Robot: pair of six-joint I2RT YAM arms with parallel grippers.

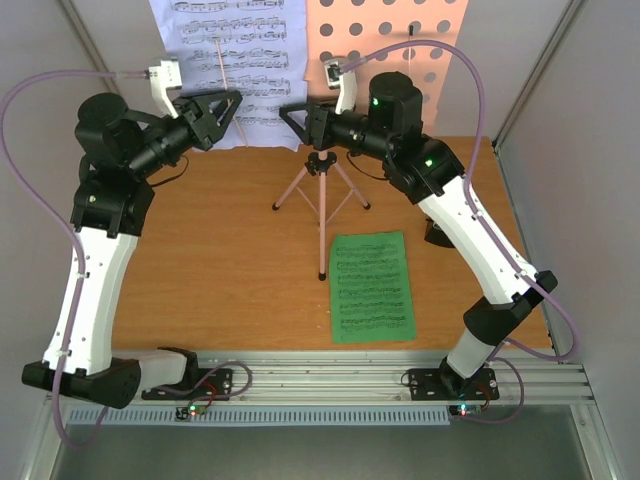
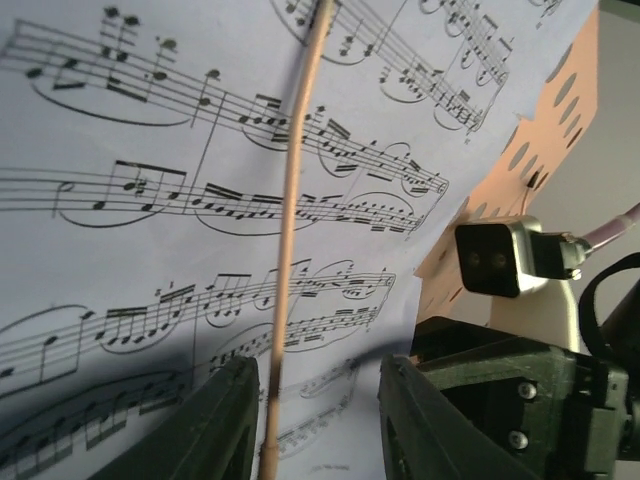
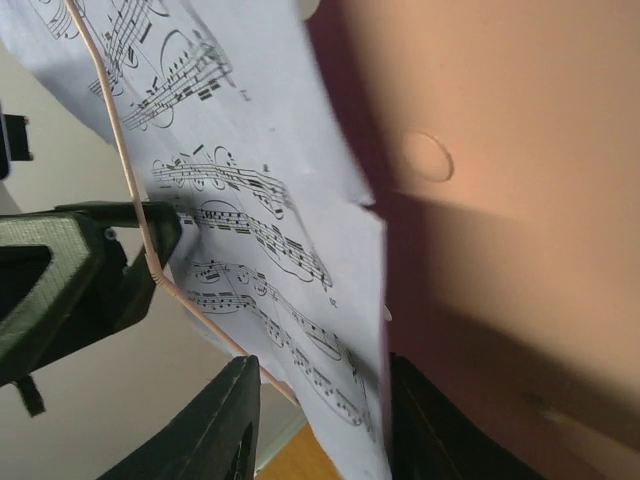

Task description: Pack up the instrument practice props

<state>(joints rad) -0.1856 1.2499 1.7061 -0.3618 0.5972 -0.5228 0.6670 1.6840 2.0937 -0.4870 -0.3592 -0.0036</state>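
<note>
White music sheet on pink stand, left hand half-open astride the thin pink wire in front of it, right hand half-open astride its right edge

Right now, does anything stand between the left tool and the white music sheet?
Yes. A thin pink wire crosses the front of the white sheet and runs between the open jaws of the left tool. Nothing else visible.

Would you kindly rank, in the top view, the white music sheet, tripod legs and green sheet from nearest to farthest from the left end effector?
1. white music sheet, upright at the back, by the left end effector.
2. tripod legs, centre.
3. green sheet, lying flat, front right.
</note>
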